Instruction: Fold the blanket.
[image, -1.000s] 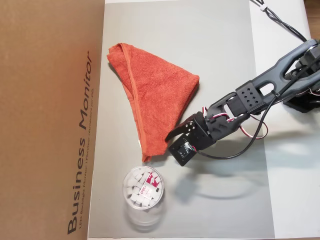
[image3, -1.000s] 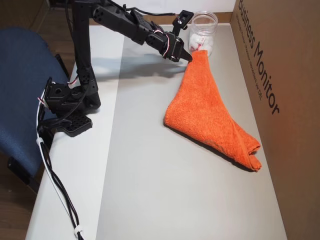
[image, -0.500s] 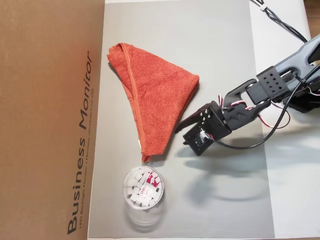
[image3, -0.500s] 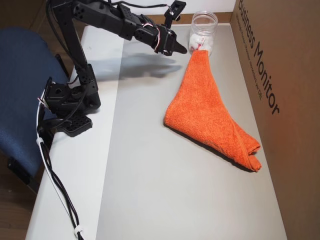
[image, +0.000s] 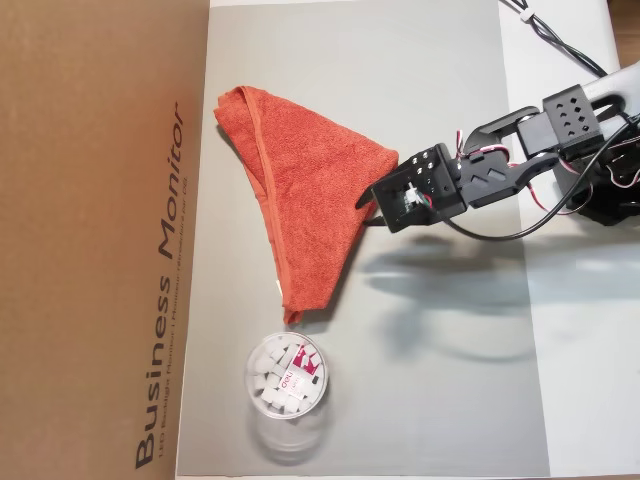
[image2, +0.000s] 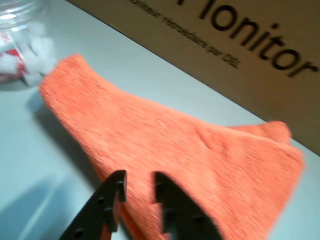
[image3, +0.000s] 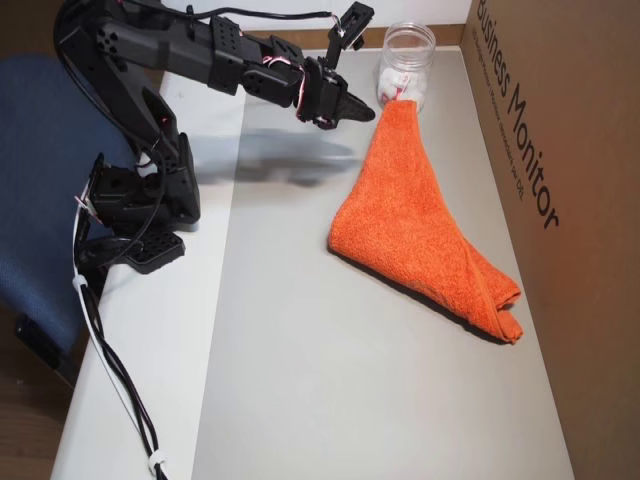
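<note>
1. My hand (image: 367, 196) is hanging in the air over the right-hand corner of the blanket (image: 300, 190) in an overhead view, not touching it as far as I can tell

2. In the wrist view my two fingers (image2: 167, 197) sit close together with just a narrow gap between them and nothing in it, so I'd call the hand (image2: 137, 182) nearly closed and empty

3. The blanket is folded into a rough triangle and lies flat on the grey mat (image: 440, 380) that covers the middle of the surface (image3: 140, 400). You can see a flat hem band running down its left side in an overhead view

4. One point of the triangle ends just beside the clear tub (image: 286, 377), which has small white pieces inside. In another overhead view that tip (image3: 398, 106) looks like it's right up against the tub (image3: 406, 62), can't say for sure if they actually touch

5. The opposite end of the blanket (image3: 420, 230) is bunched into a thicker fold near the cardboard box (image3: 560, 200) printed with "Business Monitor", which stands along one edge of the mat

6. My arm (image3: 190, 45) reaches across from its base (image3: 140, 200), clamped at the surface edge next to a blue chair (image3: 35, 190), and my hand (image3: 368, 112) casts a soft shadow on the mat beside the blanket
</note>
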